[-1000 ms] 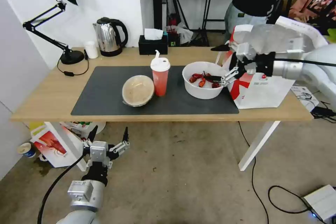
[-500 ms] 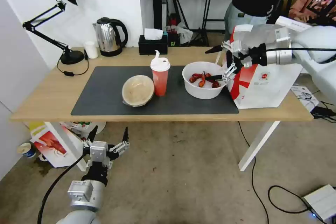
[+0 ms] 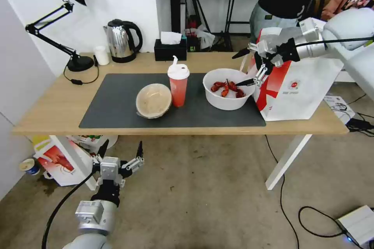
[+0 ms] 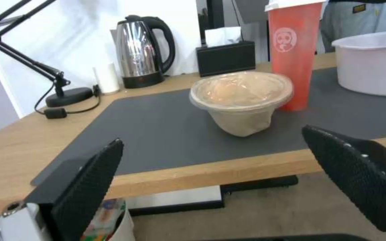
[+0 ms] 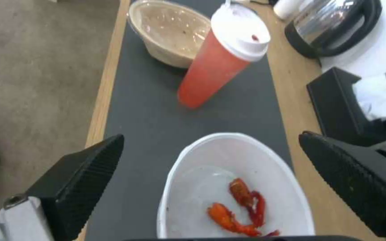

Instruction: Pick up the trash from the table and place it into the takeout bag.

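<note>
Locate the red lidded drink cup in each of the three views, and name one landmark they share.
Head view: red lidded drink cup stands mid-mat, between the tan paper bowl and the white bowl of crayfish shells.
Left wrist view: cup directly behind the tan bowl.
Right wrist view: cup beyond the white bowl.
Shared landmark: steel kettle.

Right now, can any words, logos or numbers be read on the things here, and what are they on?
No words or numbers can be read.
Red drink cup: a pale round panda-face logo, no words.
Takeout bag: a small round red logo with a line of print under it, too small to read.
Crayfish-print bag under the table: a picture, no legible text.
</note>
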Controlling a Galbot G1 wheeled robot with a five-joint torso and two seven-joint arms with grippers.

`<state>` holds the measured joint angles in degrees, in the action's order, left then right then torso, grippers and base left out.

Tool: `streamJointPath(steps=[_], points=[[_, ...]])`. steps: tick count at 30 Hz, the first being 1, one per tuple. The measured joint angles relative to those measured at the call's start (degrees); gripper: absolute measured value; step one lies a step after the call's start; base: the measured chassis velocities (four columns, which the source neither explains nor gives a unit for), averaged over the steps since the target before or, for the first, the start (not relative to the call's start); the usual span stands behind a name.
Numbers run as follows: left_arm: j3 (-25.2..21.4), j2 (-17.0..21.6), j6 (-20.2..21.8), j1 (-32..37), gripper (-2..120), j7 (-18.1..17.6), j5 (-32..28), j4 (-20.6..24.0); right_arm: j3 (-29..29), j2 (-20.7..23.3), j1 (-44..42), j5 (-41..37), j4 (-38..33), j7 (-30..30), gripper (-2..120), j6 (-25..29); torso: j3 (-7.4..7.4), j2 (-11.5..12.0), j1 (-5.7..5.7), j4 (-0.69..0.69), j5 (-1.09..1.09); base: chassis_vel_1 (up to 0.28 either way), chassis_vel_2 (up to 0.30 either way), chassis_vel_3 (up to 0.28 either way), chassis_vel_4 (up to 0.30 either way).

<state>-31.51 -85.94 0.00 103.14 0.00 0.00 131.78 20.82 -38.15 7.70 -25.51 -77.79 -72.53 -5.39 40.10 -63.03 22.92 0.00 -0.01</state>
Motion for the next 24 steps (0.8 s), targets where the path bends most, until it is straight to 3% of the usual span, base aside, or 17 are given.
streamJointPath(steps=[14, 24], points=[[0.00, 0.00, 0.00, 0.00, 100, 0.00, 0.00, 0.00, 0.60, 0.41, -5.59, -9.11, -0.85, 9.52, 100, -3.53, 0.00, 0.00, 0.00, 0.00, 0.01, 0.000, 0.000, 0.000, 0.000], [0.00, 0.00, 0.00, 0.00, 100, 0.00, 0.00, 0.00, 2.59, -0.17, -5.02, -9.10, 0.82, 6.19, 100, -3.56, 0.00, 0.00, 0.00, 0.01, 0.00, 0.000, 0.000, 0.000, 0.000]])
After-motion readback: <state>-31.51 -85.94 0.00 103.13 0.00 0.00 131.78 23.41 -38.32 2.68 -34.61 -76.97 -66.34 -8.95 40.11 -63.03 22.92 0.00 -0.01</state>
